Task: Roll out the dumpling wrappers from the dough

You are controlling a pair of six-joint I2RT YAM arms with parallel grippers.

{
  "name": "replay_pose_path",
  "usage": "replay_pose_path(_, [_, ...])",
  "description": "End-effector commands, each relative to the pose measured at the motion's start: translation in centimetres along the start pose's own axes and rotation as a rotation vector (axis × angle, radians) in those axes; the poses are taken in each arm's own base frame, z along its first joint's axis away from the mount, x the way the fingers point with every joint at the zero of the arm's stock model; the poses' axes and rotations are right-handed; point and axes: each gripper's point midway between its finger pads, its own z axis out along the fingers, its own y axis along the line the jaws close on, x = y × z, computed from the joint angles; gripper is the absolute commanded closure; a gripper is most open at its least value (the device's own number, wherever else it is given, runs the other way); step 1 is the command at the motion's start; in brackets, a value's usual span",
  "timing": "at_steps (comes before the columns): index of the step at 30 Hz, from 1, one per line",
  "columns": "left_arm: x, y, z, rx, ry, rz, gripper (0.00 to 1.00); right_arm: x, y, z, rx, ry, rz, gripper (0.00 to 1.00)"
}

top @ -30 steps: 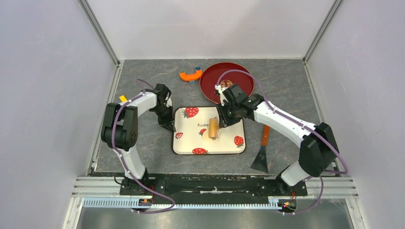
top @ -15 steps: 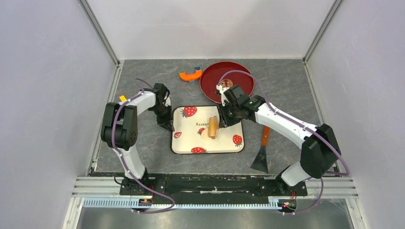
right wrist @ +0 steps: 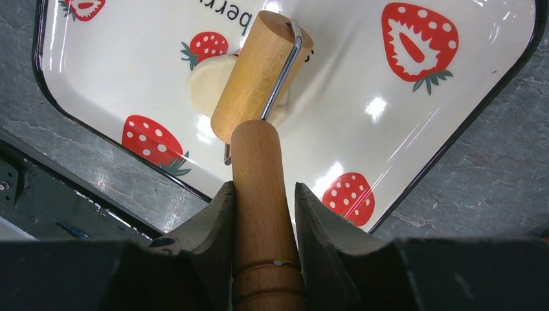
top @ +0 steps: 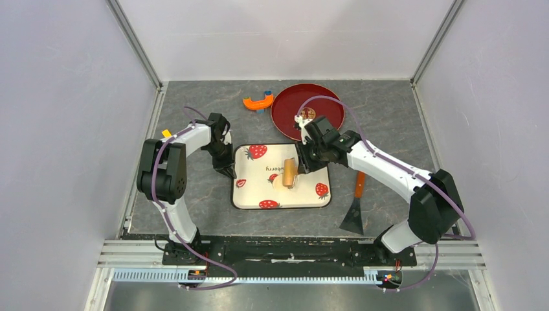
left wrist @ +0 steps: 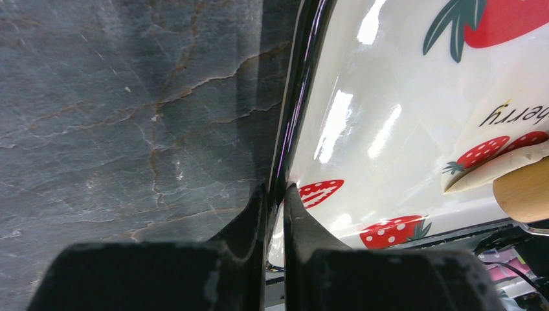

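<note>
- The dough point(right wrist: 208, 83) lies near the middle of the tray point(right wrist: 362, 71), pressed into a thin, pale cream sheet with an uneven, rounded edge.
- The wooden barrel of the roller point(right wrist: 257, 155) lies across the sheet and hides its centre. Pale dough shows on both sides of the barrel, and one edge reaches a small printed strawberry.
- In the left wrist view the same sheet shows as a thin cream flap at the right, lapping over that strawberry.
- At the near edge, a black mounting bar point(top: 291, 249) carries both arm bases.
- Beyond the bar is the table point(top: 194, 201), a grey, marble-patterned top with thin brown veins.
- The tray is glossy white with red strawberries and a dark rim, and sits on the table between the two arms.
- A scraper point(top: 357, 204) with an orange handle and black blade lies just right of the tray, apart from it.
- Farther back is a dark red round plate point(top: 285, 110), with an orange curved tool point(top: 259, 102) just to its left.
- Plain pale walls close in the back and both sides.
- The left gripper point(left wrist: 277, 194) is narrowed almost to nothing, and its dark fingertips pinch the tray's left rim, one outside and one inside.
- The right gripper point(right wrist: 262, 194) clasps the roller's wooden handle between both fingers, with the barrel pointing away over the tray.
</note>
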Motion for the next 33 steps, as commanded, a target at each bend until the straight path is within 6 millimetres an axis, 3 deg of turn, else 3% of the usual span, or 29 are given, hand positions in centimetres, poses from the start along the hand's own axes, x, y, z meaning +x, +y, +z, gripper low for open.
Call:
replay_pose_path(1, [-1.35,12.37,-0.42,-0.523,-0.033,0.041,0.98,13.32,-12.19,-3.45,0.528,0.55,-0.121,1.0])
replay_pose_path(33, [-1.28,12.06,-0.46,-0.503,-0.029,0.05,0.98,13.5,-12.52,-4.28,0.524,0.537,-0.08,1.0])
